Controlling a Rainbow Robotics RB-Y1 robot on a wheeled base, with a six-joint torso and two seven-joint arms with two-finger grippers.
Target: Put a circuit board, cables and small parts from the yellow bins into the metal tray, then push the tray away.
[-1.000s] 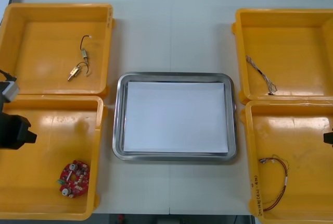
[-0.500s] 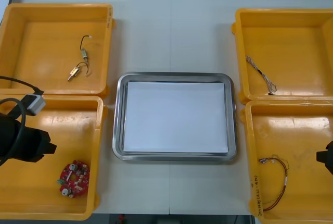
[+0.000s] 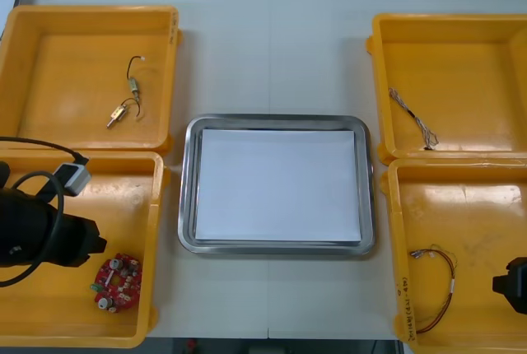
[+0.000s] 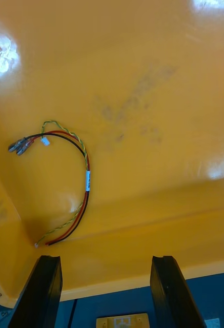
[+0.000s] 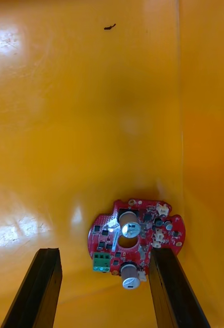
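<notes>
**While both grippers hang released over the near bins, the tray sits mid-table**

As seen from the front, the tray [image 3: 188, 206] lies flat on the table [image 3: 272, 49], white inside, with two bins at each side of it.

Near left bin [image 3: 49, 313], left of the tray: the board [image 3: 116, 281] lies flat on the floor, toward the bin wall that faces the tray. The left gripper [image 5: 104, 253] is over this bin, farther from the tray than the board. Jaws released: the fingers [image 5: 45, 277] stand wide apart and grip nothing. In the wrist view the board sits between and just beyond the fingertips, closer to one finger than the other. Contact between finger and board: cannot tell.

Far left bin [image 3: 58, 58], left of the tray: small metal parts [image 3: 123, 109] lie together mid-floor.

Near right bin [image 3: 486, 206], right of the tray: the red and yellow cable [image 3: 445, 284] lies in a loose curve on the floor, in the part of the bin nearer the tray. The right gripper [image 4: 105, 261] is over this bin, farther from the tray than the cable. Jaws released, its fingers [image 4: 47, 287] apart and gripping nothing. The cable lies beyond the fingertips, apart from them.

Far right bin [image 3: 469, 49], right of the tray: a thin twisted cable [image 3: 414, 119] lies on the floor at the side nearest the tray.
</notes>
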